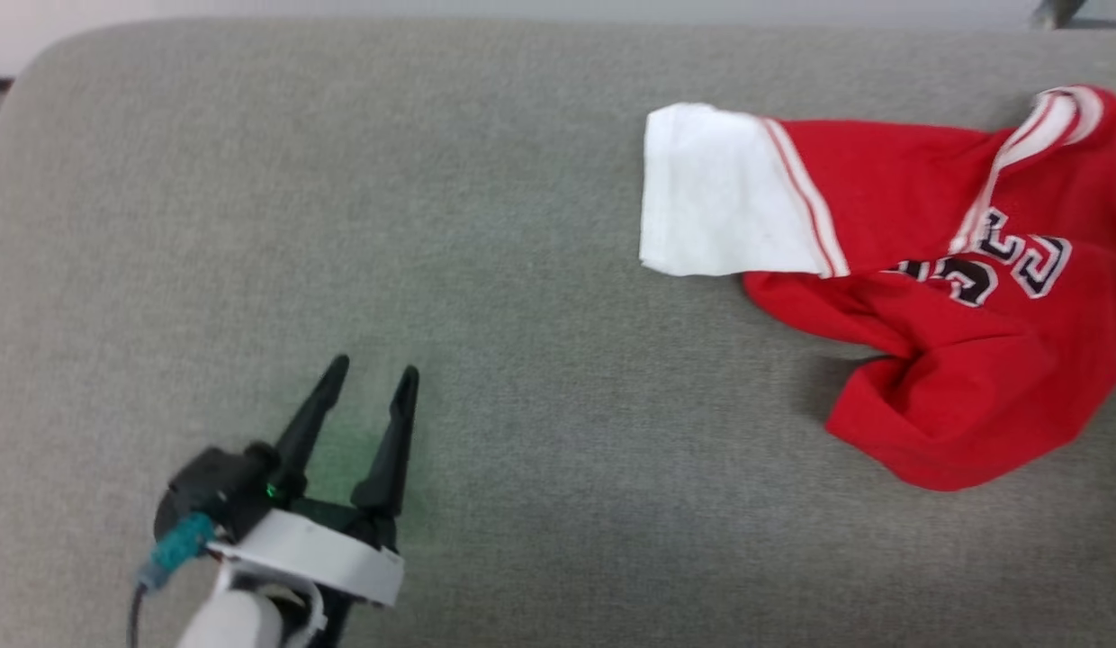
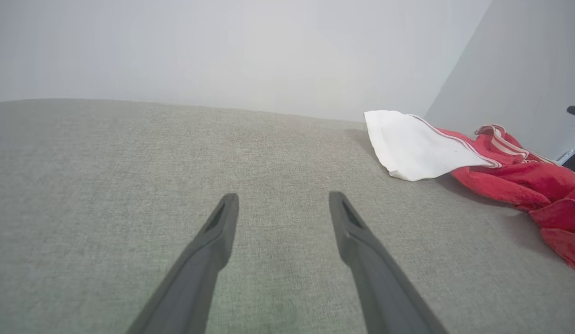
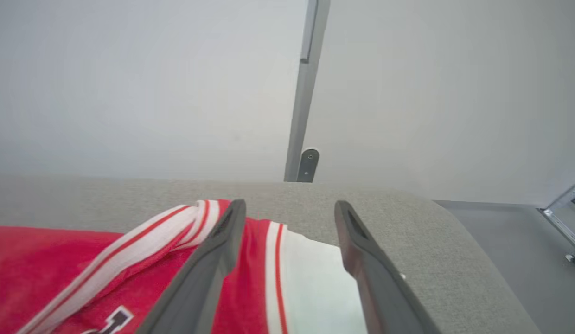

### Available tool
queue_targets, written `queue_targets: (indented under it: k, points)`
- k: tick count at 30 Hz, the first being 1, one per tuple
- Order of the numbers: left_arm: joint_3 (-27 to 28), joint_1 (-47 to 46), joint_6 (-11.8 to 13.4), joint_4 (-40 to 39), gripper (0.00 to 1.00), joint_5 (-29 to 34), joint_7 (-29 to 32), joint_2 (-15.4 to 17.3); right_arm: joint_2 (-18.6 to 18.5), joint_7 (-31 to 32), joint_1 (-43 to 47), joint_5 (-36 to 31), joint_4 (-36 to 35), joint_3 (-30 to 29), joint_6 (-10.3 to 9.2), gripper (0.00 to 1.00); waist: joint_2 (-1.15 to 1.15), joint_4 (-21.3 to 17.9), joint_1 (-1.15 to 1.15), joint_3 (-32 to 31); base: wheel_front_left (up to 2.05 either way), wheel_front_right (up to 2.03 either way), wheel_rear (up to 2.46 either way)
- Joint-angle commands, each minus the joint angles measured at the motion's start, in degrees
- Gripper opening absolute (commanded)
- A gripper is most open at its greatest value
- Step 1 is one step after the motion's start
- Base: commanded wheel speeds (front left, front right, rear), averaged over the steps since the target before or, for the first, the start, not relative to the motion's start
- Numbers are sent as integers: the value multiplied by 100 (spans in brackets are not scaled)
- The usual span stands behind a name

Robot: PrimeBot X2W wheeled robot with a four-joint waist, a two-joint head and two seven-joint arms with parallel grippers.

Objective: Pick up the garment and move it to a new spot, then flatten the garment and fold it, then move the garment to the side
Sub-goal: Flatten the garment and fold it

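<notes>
The garment [image 1: 936, 297] lies crumpled on the right part of the grey padded surface [image 1: 432, 180]. One white sleeve [image 1: 720, 193] is spread flat toward the middle, while the red body is bunched, with a fold doubled under at the near hem. Part of the printed lettering is hidden in the creases.

The right gripper [image 3: 291, 205] hovers just short of the garment. Its fingers are spread wide and grip nothing, and the striped trim [image 3: 143, 241] and the second white sleeve [image 3: 315, 287] lie ahead of them. The left gripper [image 1: 375, 367] is over bare surface, well apart from the garment, with its fingers also parted and empty.

Judged from this layout, the step in hand is flattening.

1. Take a single layer at an edge, not the bunched middle. A pinch through several layers will likely drag the folds along.
2. Bring the left gripper across to the flat sleeve or the shoulder seam beside it, to anchor that side.
3. Draw the opposite edge outward and low over the surface, so the doubled hem can unroll.
4. The right edge of the garment lies outside the head view; how near it is to the surface edge cannot be told, so pull inward first
</notes>
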Motion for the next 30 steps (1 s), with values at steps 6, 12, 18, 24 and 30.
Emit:
queue_targets:
  k: [6, 12, 18, 24, 30]
  points:
    - [-231, -633, 9, -306, 100, -235, 607, 709, 227, -302, 1118, 946, -1422, 1113, -8, 100, 0, -513, 0, -513, 0, 0, 0]
    - [-602, -1615, 9, -333, 100, -722, 1451, 1264, 661, -220, 2265, 1228, -2872, 1546, -8, 100, 0, -811, 0, -665, 0, 0, 0]
    - [-993, -2638, 9, 181, 100, -1351, 2271, 1356, 1227, -4, 3329, 1080, -3897, 1536, -8, 100, 0, -1065, 0, -715, 0, 0, 0]
    - [-1269, -3338, 10, 1254, 100, -2085, 3466, 1199, 1603, 220, 4076, 913, -4615, 1267, -8, 100, 0, -1322, 0, -693, 0, 0, 0]
    - [-1355, -3918, 391, 2576, 100, -2652, 4903, 830, 1792, 306, 4367, 852, -5095, 1091, -9, 100, 0, -1548, 0, -546, 0, 0, 0]
